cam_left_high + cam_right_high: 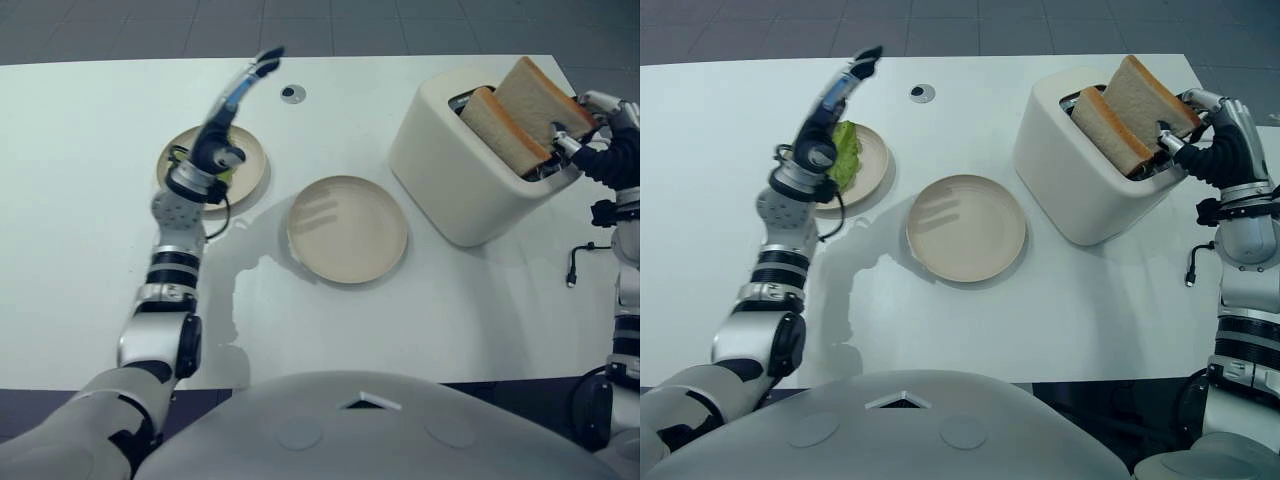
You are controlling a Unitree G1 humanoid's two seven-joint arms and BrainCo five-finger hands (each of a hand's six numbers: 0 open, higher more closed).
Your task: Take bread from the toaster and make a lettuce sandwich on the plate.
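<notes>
A cream toaster (pixel 1080 190) stands at the right of the table with two slices of bread sticking up from its slots. My right hand (pixel 1215 140) is at the toaster's right end, its fingers curled around the right-hand slice (pixel 1145 95), which stands higher than the left-hand slice (pixel 1102 130). A bare beige plate (pixel 965 228) lies in the middle. To its left, a smaller plate (pixel 878 165) holds green lettuce (pixel 847 150). My left hand (pixel 840 90) is raised over that plate, fingers stretched out and holding nothing.
A small round grommet (pixel 922 94) sits in the white table (pixel 1040 320) behind the plates. A dark cable (pixel 1193 270) hangs near the right edge beside my right arm. The table's front strip is bare.
</notes>
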